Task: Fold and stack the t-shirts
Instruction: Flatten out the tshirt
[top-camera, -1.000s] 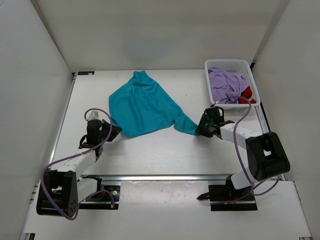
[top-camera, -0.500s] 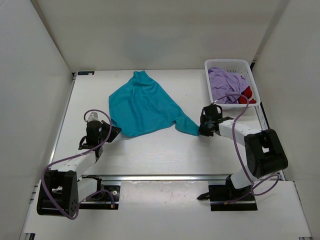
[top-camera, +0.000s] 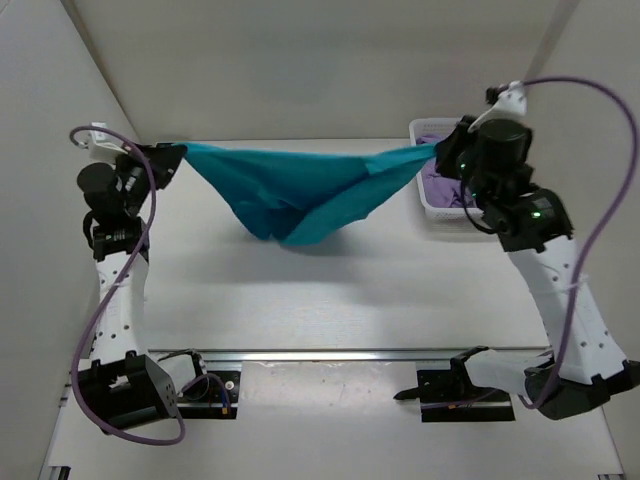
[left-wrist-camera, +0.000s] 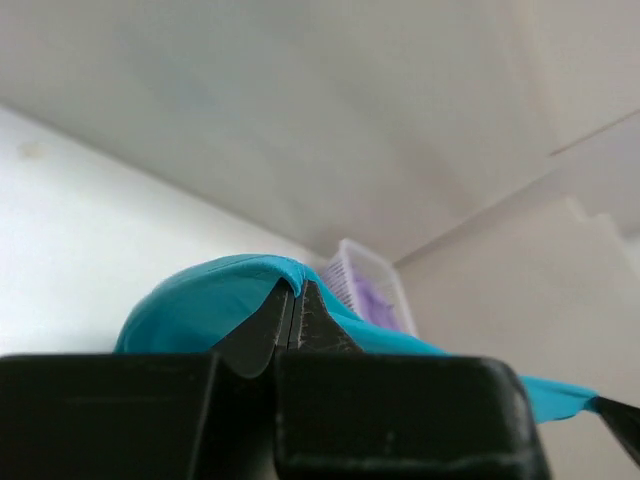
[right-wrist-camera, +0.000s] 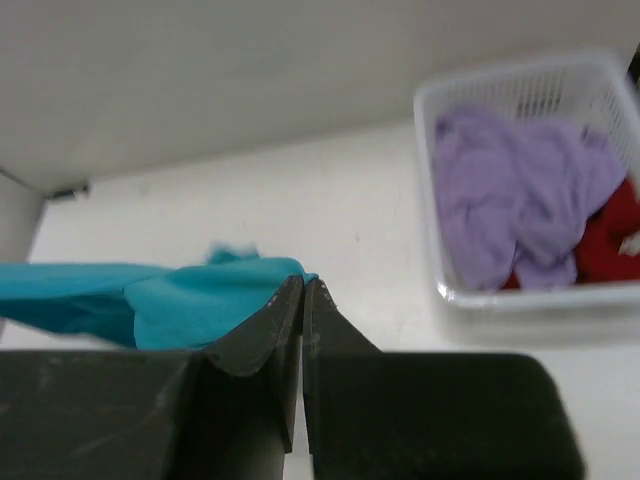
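**Top view.** The teal shirt (top-camera: 300, 190) hangs in the air between the two raised arms. The left fingers (top-camera: 172, 157) are clenched on one end at the upper left of the frame. The right fingers (top-camera: 443, 156) are clenched on the other end at the upper right. The cloth sags in a bunched pouch at the centre, its lowest point low over the surface (top-camera: 330, 300), possibly brushing it. Judging by that, the task is at its start: no shirt is folded, no stack exists, and this one has yet to be laid flat. The lavender shirt (top-camera: 437, 183) lies crumpled in the basket (top-camera: 421, 128) at the upper right, partly hidden by the right arm. The surface is plain white, boxed in by white walls (top-camera: 300, 60).

**Left wrist.** The left fingers (left-wrist-camera: 283, 312) are pressed together on a teal shirt (left-wrist-camera: 200, 300) fold. The cloth runs off toward the lower right. Beyond it sits the basket (left-wrist-camera: 362, 272), with a bit of lavender shirt (left-wrist-camera: 376, 300) showing.

**Right wrist.** The right fingers (right-wrist-camera: 290, 300) pinch the teal shirt (right-wrist-camera: 150, 295) at its edge. In the basket (right-wrist-camera: 520, 298) at the upper right, the lavender shirt (right-wrist-camera: 520, 190) lies heaped beside the red shirt (right-wrist-camera: 605, 240). Both wait to be folded.
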